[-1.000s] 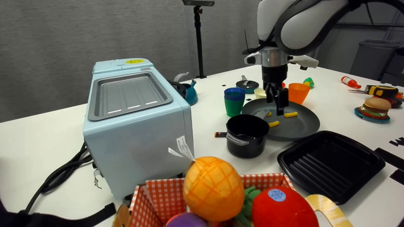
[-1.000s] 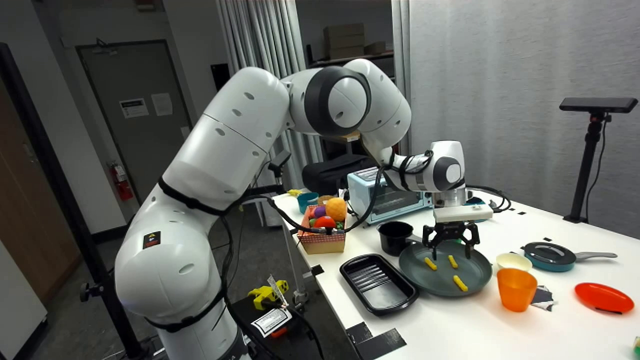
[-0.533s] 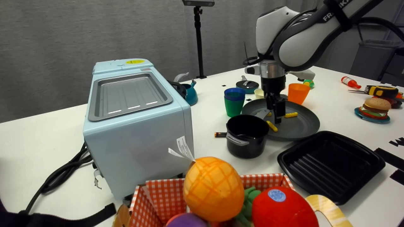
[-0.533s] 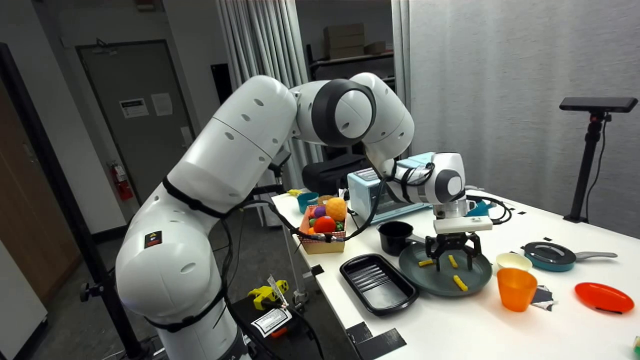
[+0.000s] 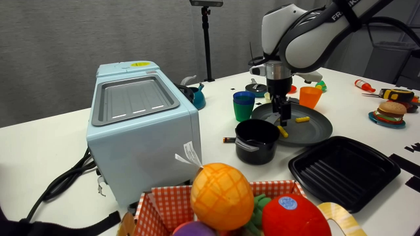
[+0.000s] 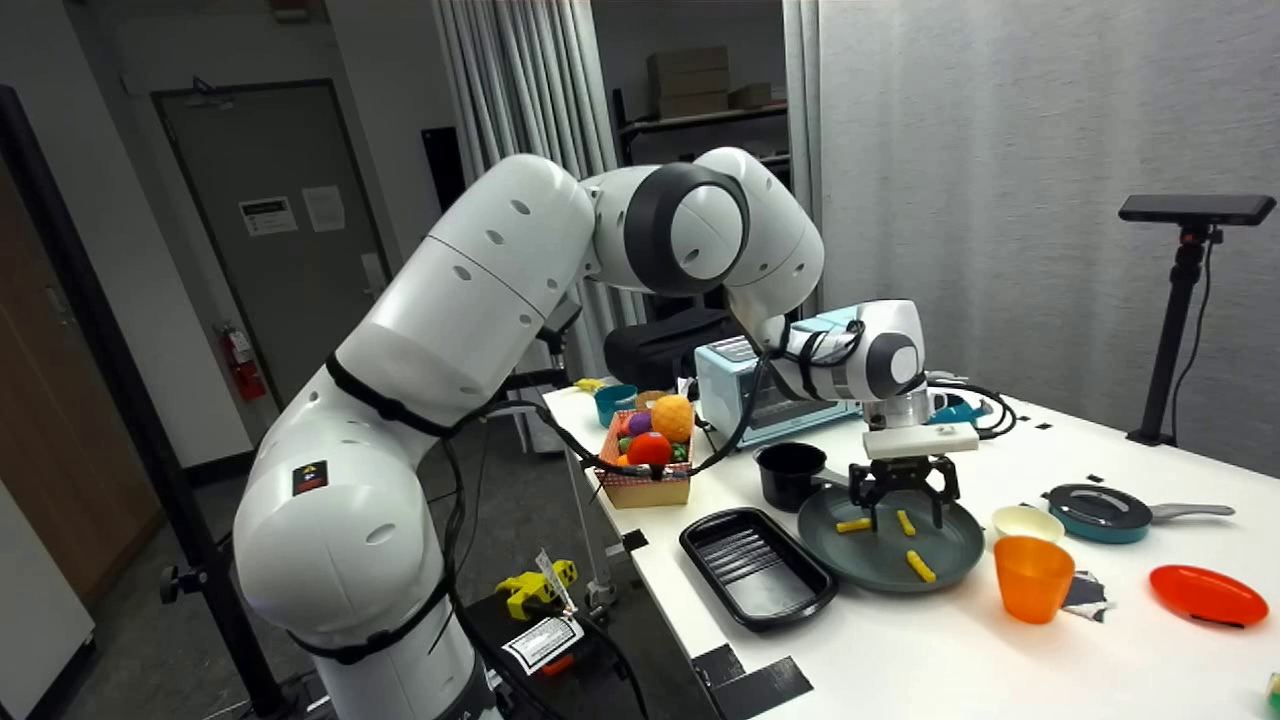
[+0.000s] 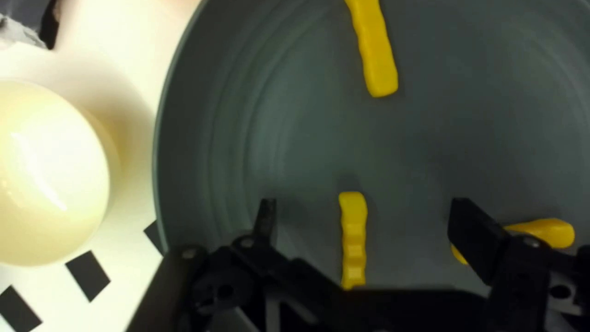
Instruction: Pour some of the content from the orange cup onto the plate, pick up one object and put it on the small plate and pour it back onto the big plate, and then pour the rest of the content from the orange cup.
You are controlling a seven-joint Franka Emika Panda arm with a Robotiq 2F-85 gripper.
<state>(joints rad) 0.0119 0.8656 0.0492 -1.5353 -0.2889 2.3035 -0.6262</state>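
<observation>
Black two-finger gripper stood spread wide, gripping nothing | likely target, yellow plastic-looking stick, lay on wide round dark-grey plate, in wrist view between fingertips, height gap unclear | long axis ran nearly square to closing line

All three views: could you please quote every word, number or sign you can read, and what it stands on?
"FR" and "KA" on the robot arm; a black strap hides the middle.
Too small or blurred to read:
white tag on orange toy
blue badge on red toy
toaster oven's yellow sticker
robot arm's black sticker
door notices
white label beside robot arm
Wrist view: none.
</observation>
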